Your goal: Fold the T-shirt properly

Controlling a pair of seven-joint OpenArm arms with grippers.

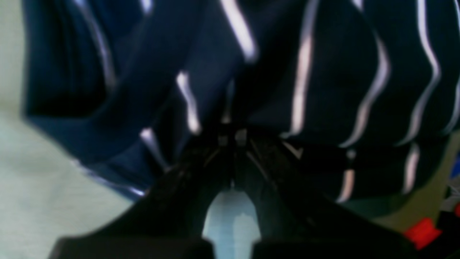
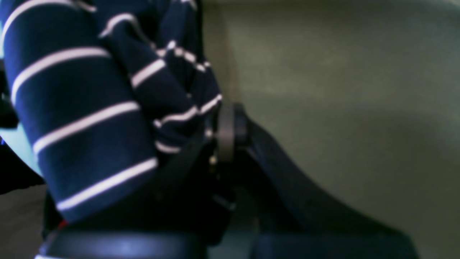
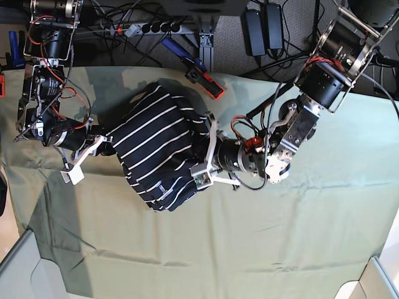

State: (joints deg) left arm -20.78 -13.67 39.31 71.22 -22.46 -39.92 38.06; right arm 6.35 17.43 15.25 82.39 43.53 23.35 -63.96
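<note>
A: What is seen at the left wrist?
B: One T-shirt (image 1: 323, 90), clamped by the left gripper (image 1: 231, 138).
A: Right wrist?
B: The right gripper (image 2: 212, 133), jaws together on its hem.
A: Base view?
B: One shirt bunched centre-left on one green cloth (image 3: 249, 237), between two arms.

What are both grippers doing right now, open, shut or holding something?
Left gripper: shut on the T-shirt.
Right gripper: shut on the T-shirt too.

Robotics lab; cables (image 3: 262, 25), power strip (image 3: 146, 28)
</note>
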